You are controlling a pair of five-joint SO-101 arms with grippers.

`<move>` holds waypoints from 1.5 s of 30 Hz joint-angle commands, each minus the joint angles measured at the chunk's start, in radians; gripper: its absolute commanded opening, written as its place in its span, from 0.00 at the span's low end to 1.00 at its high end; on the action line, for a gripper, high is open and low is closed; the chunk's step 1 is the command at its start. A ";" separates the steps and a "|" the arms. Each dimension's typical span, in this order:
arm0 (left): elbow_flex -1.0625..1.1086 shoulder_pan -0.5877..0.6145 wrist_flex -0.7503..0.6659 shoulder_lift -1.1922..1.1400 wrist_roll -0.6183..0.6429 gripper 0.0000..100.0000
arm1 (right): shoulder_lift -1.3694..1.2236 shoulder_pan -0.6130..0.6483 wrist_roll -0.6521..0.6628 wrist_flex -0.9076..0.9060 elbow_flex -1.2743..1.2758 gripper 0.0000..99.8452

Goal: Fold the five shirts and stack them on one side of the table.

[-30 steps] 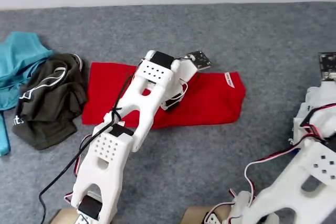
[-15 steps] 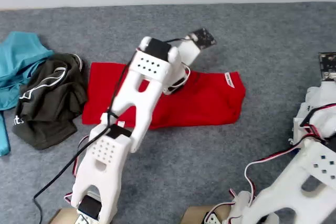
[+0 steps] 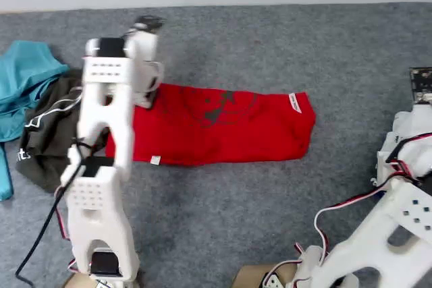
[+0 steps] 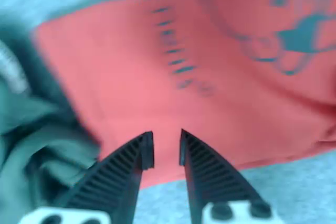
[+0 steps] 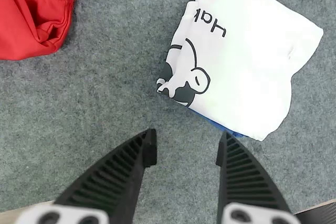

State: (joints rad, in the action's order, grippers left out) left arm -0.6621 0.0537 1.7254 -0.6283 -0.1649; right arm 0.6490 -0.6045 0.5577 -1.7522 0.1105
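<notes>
A red shirt [image 3: 223,126] lies folded into a long strip mid-table, its grey print facing up. My left gripper [image 3: 147,96] hovers over the shirt's left end; the left wrist view has its fingers [image 4: 165,148] a narrow gap apart with nothing between them, above the red shirt [image 4: 210,66] and beside the dark olive shirt [image 4: 37,129]. That crumpled olive shirt [image 3: 61,126] and a teal shirt [image 3: 23,75] lie at the left. My right gripper [image 5: 184,148] hangs open over bare carpet, next to a folded white shirt [image 5: 247,66] that rests on a blue one [image 5: 220,127].
Grey carpet [image 3: 270,52] covers the table. The right arm [image 3: 405,193] stands at the right front edge. A corner of the red shirt [image 5: 31,19] appears in the right wrist view. Open carpet lies in front of and behind the red shirt.
The left arm swung from the middle of the red shirt over to its left end, uncovering the print. The right arm kept still.
</notes>
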 commanded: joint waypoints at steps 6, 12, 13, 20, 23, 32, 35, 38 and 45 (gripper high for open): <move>-0.002 0.069 -0.061 -0.060 0.014 0.16 | 0.025 0.012 -0.005 -0.008 0.075 0.20; -0.030 0.100 -0.107 -0.140 0.005 0.16 | 0.024 0.012 -0.005 -0.010 0.078 0.20; -0.044 0.107 -0.109 -0.155 -0.005 0.16 | 0.019 0.012 -0.005 -0.013 0.078 0.20; -0.156 0.112 -0.100 -0.227 -0.130 0.16 | 0.016 0.012 -0.003 -0.007 0.078 0.20; -0.185 0.114 -0.101 -0.235 -0.160 0.18 | 0.016 0.012 -0.003 -0.007 0.078 0.20; -0.183 0.169 -0.157 -0.236 -0.161 0.21 | 0.025 0.012 0.068 -0.016 0.078 0.20; -0.183 0.187 -0.158 -0.236 -0.163 0.21 | 0.025 0.012 0.071 -0.018 0.077 0.20; -0.182 0.193 -0.158 -0.245 -0.180 0.21 | 0.025 0.012 0.069 -0.018 0.077 0.20; -0.239 0.195 -0.155 -0.342 -0.181 0.21 | 0.025 0.012 0.069 -0.018 0.074 0.20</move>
State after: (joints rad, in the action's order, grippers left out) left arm -0.8493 0.2440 1.5796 -0.9628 -0.3414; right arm 0.6490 -0.6045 0.6176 -1.7522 0.1949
